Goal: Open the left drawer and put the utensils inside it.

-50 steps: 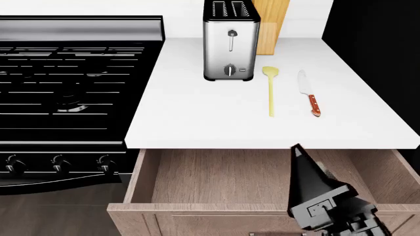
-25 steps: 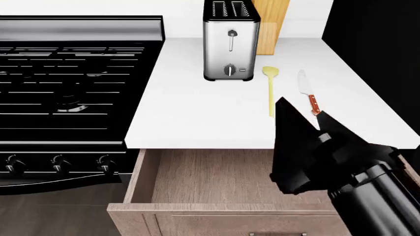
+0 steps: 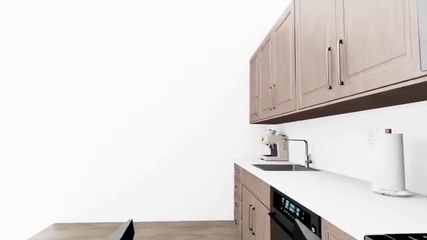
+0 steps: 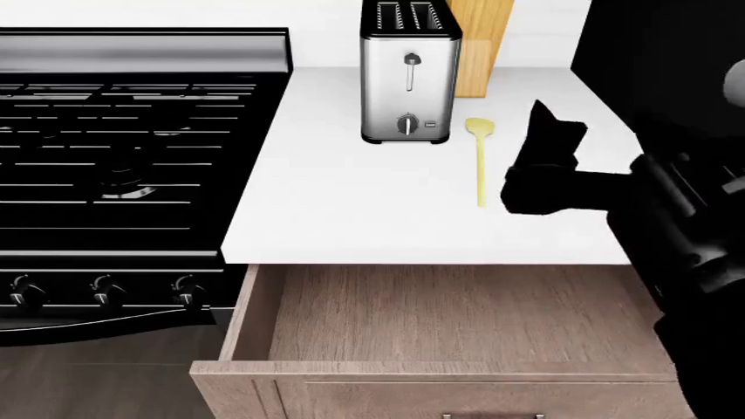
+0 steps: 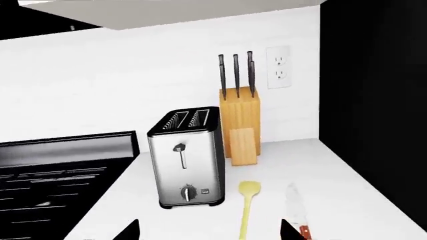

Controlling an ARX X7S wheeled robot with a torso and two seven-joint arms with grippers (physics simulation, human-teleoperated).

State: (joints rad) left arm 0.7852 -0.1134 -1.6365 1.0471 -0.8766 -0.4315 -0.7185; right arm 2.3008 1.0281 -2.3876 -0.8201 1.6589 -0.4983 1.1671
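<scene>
Pale-yellow spatula, slim long handle, flat beside silver-bladed knife.

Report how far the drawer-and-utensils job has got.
Done: the left drawer stands pulled open and holds nothing. In hand: the right gripper hovers over the counter near the knife, gripping nothing as far as the pictures show. Left: the spatula and the knife both lie on the counter and must go into the drawer.

spatula right of toaster
</scene>
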